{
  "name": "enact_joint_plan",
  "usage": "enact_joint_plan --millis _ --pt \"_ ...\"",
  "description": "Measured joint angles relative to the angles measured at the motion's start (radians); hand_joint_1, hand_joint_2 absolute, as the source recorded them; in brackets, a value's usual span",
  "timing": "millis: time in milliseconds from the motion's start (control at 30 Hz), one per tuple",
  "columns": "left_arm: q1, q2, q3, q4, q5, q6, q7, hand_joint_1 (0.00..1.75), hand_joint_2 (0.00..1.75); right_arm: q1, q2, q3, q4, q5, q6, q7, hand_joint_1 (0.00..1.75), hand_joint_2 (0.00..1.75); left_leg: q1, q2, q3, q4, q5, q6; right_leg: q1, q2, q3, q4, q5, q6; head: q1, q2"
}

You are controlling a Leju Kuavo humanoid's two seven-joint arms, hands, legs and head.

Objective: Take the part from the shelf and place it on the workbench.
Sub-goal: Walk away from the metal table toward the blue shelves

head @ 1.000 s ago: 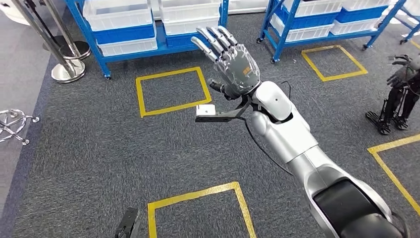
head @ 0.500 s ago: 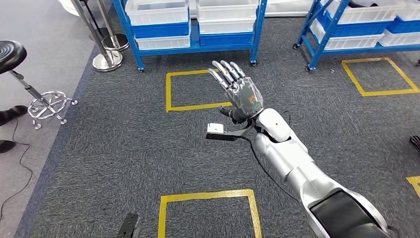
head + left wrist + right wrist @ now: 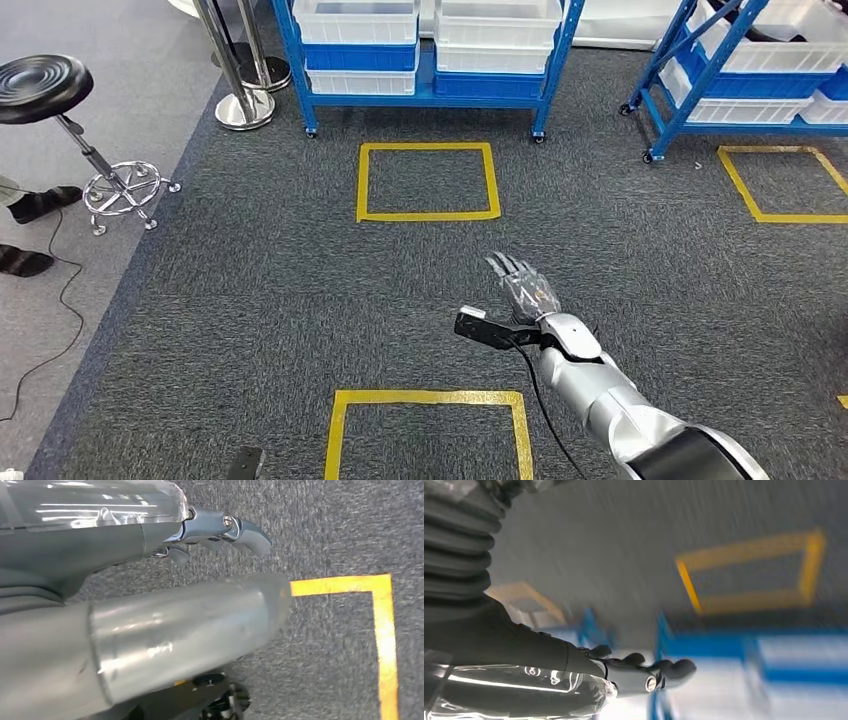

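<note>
Right hand (image 3: 522, 289) of mine hovers empty, fingers spread, over grey carpet, well away from the blue shelf (image 3: 428, 92) of white bins; left hand (image 3: 220, 527) also empty.

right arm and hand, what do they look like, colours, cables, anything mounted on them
The right arm is glossy silver in rounded segments, with a black band near its upper end. A thin black cable runs along it to a black bracket sticking out at the wrist. The right hand is grey metal with dark fingers, a clear glossy cover on its back and a grey ribbed cover behind it.
</note>
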State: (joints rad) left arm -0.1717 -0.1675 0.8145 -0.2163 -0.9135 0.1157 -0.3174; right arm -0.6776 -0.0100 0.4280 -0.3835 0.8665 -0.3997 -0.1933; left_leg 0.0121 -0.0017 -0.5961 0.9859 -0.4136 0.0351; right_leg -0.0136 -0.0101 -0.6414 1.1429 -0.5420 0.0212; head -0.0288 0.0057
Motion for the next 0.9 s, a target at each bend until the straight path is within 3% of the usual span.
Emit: enact_joint_plan --millis 67,100,133,200,267,433,467,567,600,633,667,733,800,900 --pt "0.000 0.001 0.006 0.000 -0.001 -0.008 -0.003 0.00 0.00 0.033 -0.007 -0.032 0.037 -0.034 0.089 0.051 0.00 1.75 0.000 -0.006 0.000 0.002 -0.002 0.005 -0.001 0.005 -0.066 0.120 -0.043 0.004 0.000 0.000" --pt "0.001 0.001 0.008 0.000 -0.003 -0.012 -0.002 0.00 0.00 0.052 -0.011 -0.050 0.052 -0.045 0.118 0.078 0.00 1.75 0.000 -0.010 0.000 0.003 -0.003 0.005 -0.003 0.005 -0.082 0.143 -0.040 0.006 0.000 0.000" --pt "0.001 0.002 0.008 0.000 -0.006 -0.013 0.001 0.00 0.00 0.067 -0.014 -0.065 0.063 -0.050 0.133 0.099 0.00 1.75 0.000 -0.014 0.000 0.006 -0.005 0.004 -0.005 0.005 -0.077 0.124 -0.016 0.008 0.000 0.000" --pt "0.000 0.002 0.010 0.000 -0.008 -0.016 0.005 0.00 0.00 0.089 -0.019 -0.094 0.078 -0.064 0.140 0.129 0.00 1.75 0.000 -0.019 -0.001 0.016 -0.012 -0.003 -0.011 0.006 -0.025 0.005 0.052 0.009 0.000 0.000" --pt "-0.004 0.003 0.011 0.000 -0.008 -0.022 0.007 0.00 0.00 0.104 -0.020 -0.119 0.088 -0.084 0.137 0.144 0.00 1.75 -0.004 -0.020 -0.004 0.030 -0.022 -0.014 -0.011 0.009 0.019 -0.089 0.085 0.005 0.000 0.000" --pt "0.003 0.006 0.012 0.000 -0.010 -0.033 0.008 0.00 0.00 0.165 -0.020 -0.181 0.104 -0.128 0.105 0.150 0.00 1.75 -0.002 -0.019 -0.012 0.056 -0.047 -0.037 -0.008 0.008 0.030 -0.106 0.086 -0.026 0.000 0.000" --pt "0.005 0.006 0.012 0.000 -0.010 -0.034 0.007 0.00 0.00 0.172 -0.019 -0.190 0.106 -0.131 0.100 0.149 0.00 1.75 -0.001 -0.015 -0.029 0.095 -0.073 -0.041 -0.010 0.007 0.031 -0.108 0.087 -0.031 -0.001 0.000" --pt "0.008 0.006 0.012 0.000 -0.010 -0.037 0.005 0.00 0.00 0.191 -0.020 -0.214 0.112 -0.134 0.093 0.148 0.00 1.75 0.002 -0.007 -0.113 0.284 -0.163 -0.049 -0.005 0.005 0.032 -0.108 0.086 -0.039 -0.001 0.000" --pt "0.010 0.006 0.012 0.000 -0.011 -0.038 0.005 0.00 0.00 0.197 -0.020 -0.219 0.115 -0.136 0.094 0.148 0.00 1.75 0.002 -0.006 -0.127 0.316 -0.168 -0.049 -0.003 0.005 0.032 -0.108 0.085 -0.040 -0.001 0.000" --pt "0.011 0.007 0.012 0.000 -0.011 -0.039 0.005 0.00 0.00 0.202 -0.020 -0.226 0.117 -0.141 0.095 0.146 0.00 1.75 0.001 -0.006 -0.124 0.312 -0.156 -0.046 -0.002 0.005 0.032 -0.108 0.085 -0.040 -0.001 0.000" --pt "0.012 0.007 0.012 0.000 -0.011 -0.040 0.005 0.00 0.00 0.208 -0.020 -0.232 0.118 -0.149 0.096 0.143 0.00 1.75 0.000 -0.006 -0.102 0.268 -0.127 -0.040 0.000 0.005 0.033 -0.108 0.085 -0.040 -0.001 0.000" --pt "0.013 0.009 0.013 0.000 -0.011 -0.042 0.004 0.00 0.00 0.223 -0.019 -0.256 0.120 -0.177 0.098 0.132 0.00 0.87 -0.007 -0.004 -0.030 0.128 -0.068 -0.023 0.004 0.004 0.036 -0.108 0.083 -0.038 -0.001 0.000" --pt "0.016 0.011 0.013 0.000 -0.012 -0.045 0.002 0.00 0.00 0.250 -0.018 -0.287 0.123 -0.209 0.096 0.125 0.00 0.00 -0.015 -0.002 0.013 0.044 -0.048 -0.011 0.006 0.000 0.038 -0.108 0.081 -0.031 0.000 0.000" --pt "0.032 0.012 0.014 0.000 -0.015 -0.050 -0.002 0.00 0.00 0.302 -0.013 -0.330 0.130 -0.251 0.092 0.131 0.00 0.00 -0.016 -0.004 0.024 0.023 -0.045 -0.003 0.004 -0.005 0.044 -0.110 0.078 -0.015 0.000 0.000"
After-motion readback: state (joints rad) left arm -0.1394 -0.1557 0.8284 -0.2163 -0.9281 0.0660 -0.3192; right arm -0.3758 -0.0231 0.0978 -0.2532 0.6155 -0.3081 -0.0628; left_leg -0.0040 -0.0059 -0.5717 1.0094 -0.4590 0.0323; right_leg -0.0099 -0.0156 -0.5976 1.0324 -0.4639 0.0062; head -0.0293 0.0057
